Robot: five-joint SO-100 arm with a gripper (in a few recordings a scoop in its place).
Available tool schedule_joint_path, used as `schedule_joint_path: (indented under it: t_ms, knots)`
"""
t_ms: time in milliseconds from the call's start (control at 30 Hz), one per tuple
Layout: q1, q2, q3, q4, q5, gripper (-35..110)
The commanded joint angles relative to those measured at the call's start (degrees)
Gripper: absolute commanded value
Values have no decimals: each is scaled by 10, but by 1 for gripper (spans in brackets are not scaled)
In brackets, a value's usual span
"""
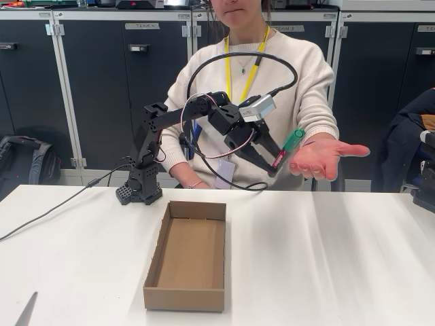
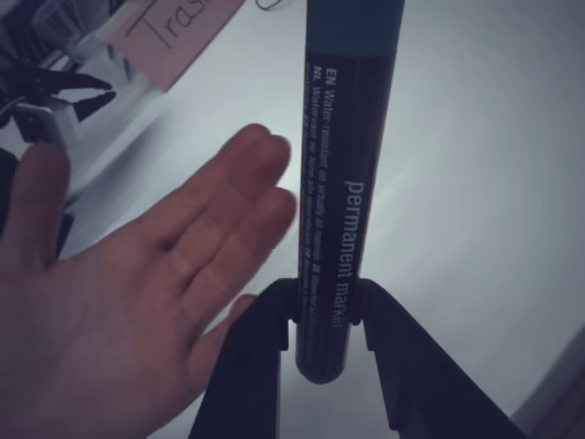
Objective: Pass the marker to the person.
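Observation:
My black gripper (image 1: 275, 163) hangs in the air above the table's far side, shut on the marker (image 1: 287, 148), whose green cap points up and to the right. In the wrist view the marker (image 2: 343, 183) runs up the middle of the picture, its dark barrel pinched between the two black fingers (image 2: 251, 357). The person (image 1: 255, 75) in a cream sweater sits behind the table and holds an open palm (image 1: 325, 157) just right of the marker's tip. In the wrist view that hand (image 2: 137, 283) lies flat beside and below the marker, apart from it.
An open cardboard box (image 1: 187, 257) stands on the white table (image 1: 326, 258) in front of the arm's base (image 1: 141, 187). Cables run left from the base. Dark cabinets line the back wall, and a bag (image 1: 24, 159) sits at the left.

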State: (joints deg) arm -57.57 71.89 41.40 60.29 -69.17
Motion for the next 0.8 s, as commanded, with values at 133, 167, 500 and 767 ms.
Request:
schedule_joint_path:
  t_ms: [133, 167, 500, 767]
  knots:
    - [-48, -52, -132, -47, 21, -5]
    - [-54, -67, -151, -47, 23, -5]
    - [-92, -149, -232, -28, 20, -5]
    - [-90, -188, -258, -22, 24, -5]
